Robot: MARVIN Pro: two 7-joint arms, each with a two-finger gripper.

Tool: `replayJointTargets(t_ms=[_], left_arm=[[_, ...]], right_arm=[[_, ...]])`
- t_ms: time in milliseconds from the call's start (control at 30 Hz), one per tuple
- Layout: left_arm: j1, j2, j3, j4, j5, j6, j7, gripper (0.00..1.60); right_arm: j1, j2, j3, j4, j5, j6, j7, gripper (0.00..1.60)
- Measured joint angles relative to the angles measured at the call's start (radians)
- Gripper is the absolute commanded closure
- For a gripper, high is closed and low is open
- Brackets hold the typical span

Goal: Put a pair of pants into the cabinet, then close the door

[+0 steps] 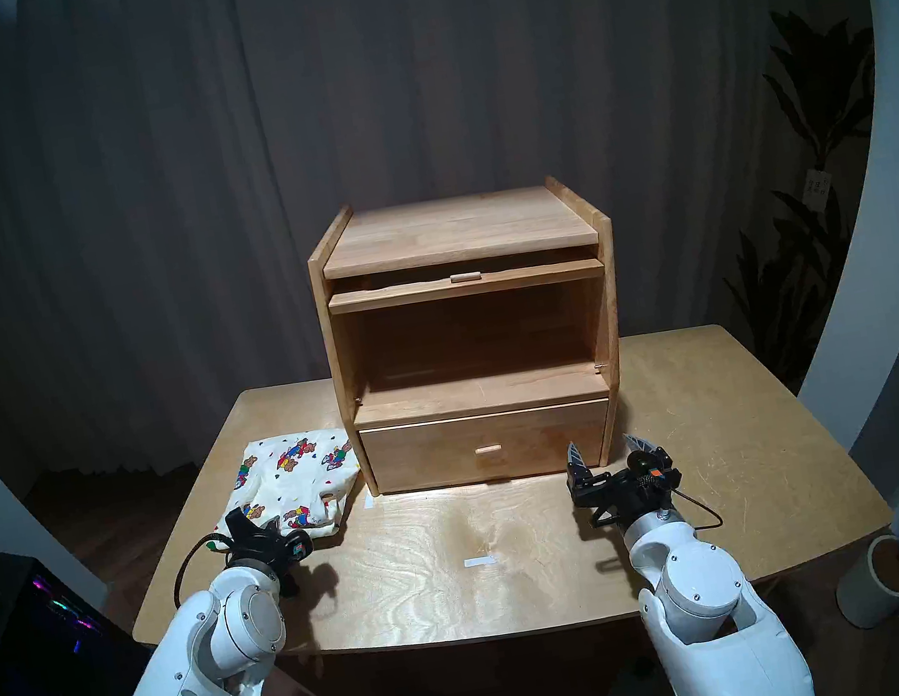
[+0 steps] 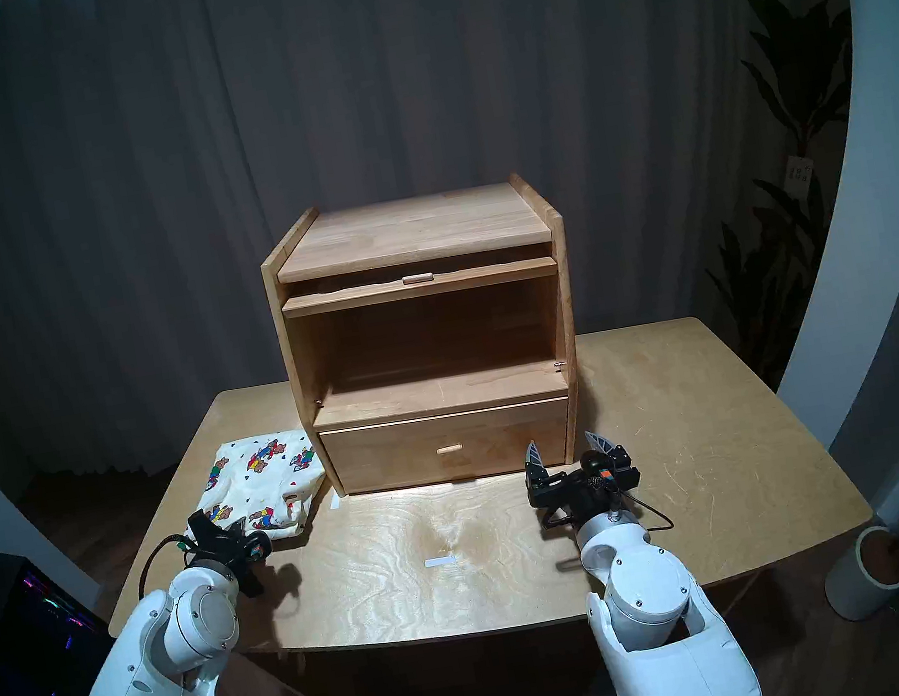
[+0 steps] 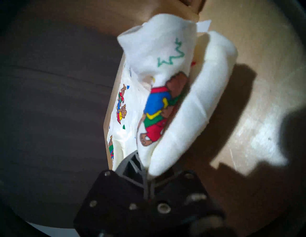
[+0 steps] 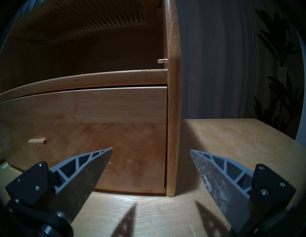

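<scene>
While pants (image 1: 287,484) lie beside cabinet (image 1: 471,335), left end effector (image 3: 145,167) pinches them.

I see the cabinet (image 1: 473,335) compartment open at the front, its door (image 1: 465,283) slid flat under the top. The table (image 1: 444,550) between my grippers lies bare but for a small white strip. The pants (image 1: 293,483) crowd the cabinet's left side; the right side is free.
</scene>
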Motion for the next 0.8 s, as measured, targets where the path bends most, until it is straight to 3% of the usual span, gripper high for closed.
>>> replayJointTargets(t_ms=[500, 800], left_arm=[[-0.011, -0.157, -0.124, -0.184, -0.355, -0.138, 0.069, 1.6], [-0.012, -0.226, -0.143, -0.282, -0.541, -0.234, 0.072, 1.6]], right_arm=[[0.002, 0.0, 0.0, 0.008, 0.0, 0.0, 0.0, 0.0], [0.004, 0.0, 0.0, 0.013, 0.0, 0.0, 0.0, 0.0]])
